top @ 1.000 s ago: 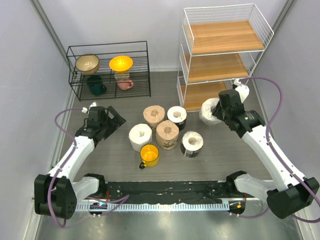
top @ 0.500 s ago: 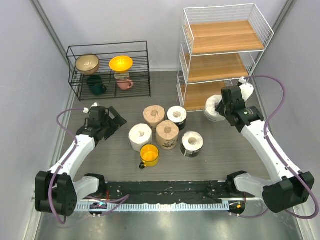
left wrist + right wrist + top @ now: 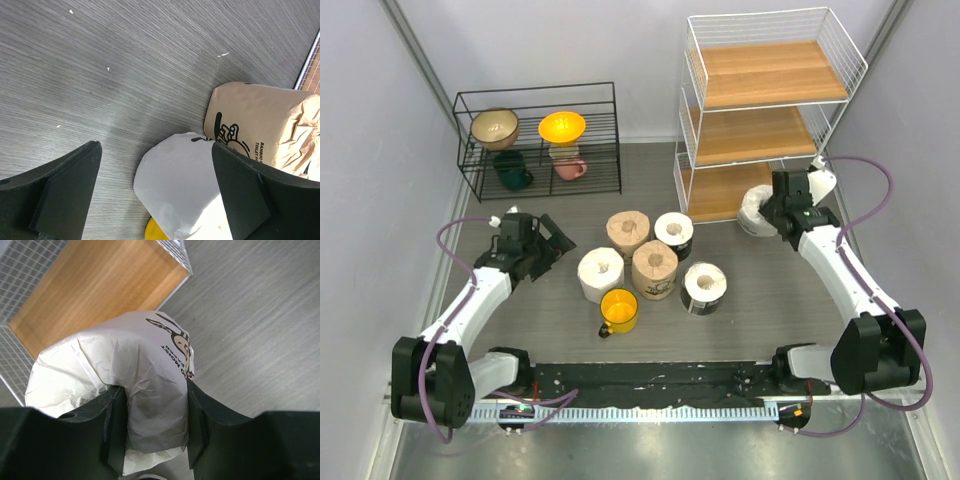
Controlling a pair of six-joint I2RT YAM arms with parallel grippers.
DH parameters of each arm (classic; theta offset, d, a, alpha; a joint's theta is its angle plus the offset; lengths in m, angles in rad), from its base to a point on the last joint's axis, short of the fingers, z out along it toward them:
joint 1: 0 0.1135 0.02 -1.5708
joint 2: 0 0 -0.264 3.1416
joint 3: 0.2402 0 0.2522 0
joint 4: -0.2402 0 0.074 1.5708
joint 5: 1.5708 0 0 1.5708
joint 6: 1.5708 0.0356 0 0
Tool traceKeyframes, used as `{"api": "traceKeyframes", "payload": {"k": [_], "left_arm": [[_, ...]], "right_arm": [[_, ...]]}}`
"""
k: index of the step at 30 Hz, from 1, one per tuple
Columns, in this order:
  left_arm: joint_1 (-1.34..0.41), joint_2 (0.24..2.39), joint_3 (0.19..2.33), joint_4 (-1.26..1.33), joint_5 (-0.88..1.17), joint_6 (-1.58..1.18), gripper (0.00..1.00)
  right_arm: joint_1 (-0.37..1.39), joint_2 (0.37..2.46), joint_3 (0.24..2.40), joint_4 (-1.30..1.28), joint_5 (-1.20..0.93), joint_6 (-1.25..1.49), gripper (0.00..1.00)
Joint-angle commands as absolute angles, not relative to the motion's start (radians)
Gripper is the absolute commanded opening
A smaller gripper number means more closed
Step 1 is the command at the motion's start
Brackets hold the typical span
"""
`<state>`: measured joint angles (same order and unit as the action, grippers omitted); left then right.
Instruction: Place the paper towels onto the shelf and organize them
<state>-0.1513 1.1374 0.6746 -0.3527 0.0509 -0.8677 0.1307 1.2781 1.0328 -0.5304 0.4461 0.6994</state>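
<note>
At the open front of the shelf (image 3: 767, 133), level with its lowest wooden board (image 3: 95, 290), the right claw (image 3: 155, 430) is closed partway on a white paper-towel roll (image 3: 125, 360) in crinkled wrap with a cartoon print. Its two fingers pinch the roll's wall, one in the core hole and one outside. The roll hangs just outside the wire frame, near the board's right front corner, and is not yet resting on it. All three boards look bare, so this is probably the first roll going in, and its spot will set the pattern for the rest.

To do the step well, the arm should carry the roll in low and straight through the front opening. It needs to stay under the middle board and off the white wire posts. The roll is best pushed deep toward a back corner rather than left at the lip, which keeps room for others beside it and in front of it. The soft wrap can give under the fingers, so the grip should loosen only once the roll sits on the wood. The claw ought then to back out straight so that it does not drag the roll along.

The left claw (image 3: 552, 240) is spread wide and holds nothing. It is poised above the counter (image 3: 520, 310) just beside the five other rolls (image 3: 655, 268), which stand clustered with a yellow mug (image 3: 619, 310) at their near edge.
</note>
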Motion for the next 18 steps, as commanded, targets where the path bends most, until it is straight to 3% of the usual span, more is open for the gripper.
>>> {"api": "traceKeyframes", "payload": {"k": [1,18], "left_arm": [[-0.158,1.102,0.701,-0.342,0.063,-0.865,0.98],[-0.167,1.098,0.677,-0.325,0.078,-0.873,0.97]], "right_arm": [[0.124,1.302,1.035,-0.368,0.462,0.762,0.47],[0.117,1.384,0.963,-0.167,0.578,0.808,0.46]]}}
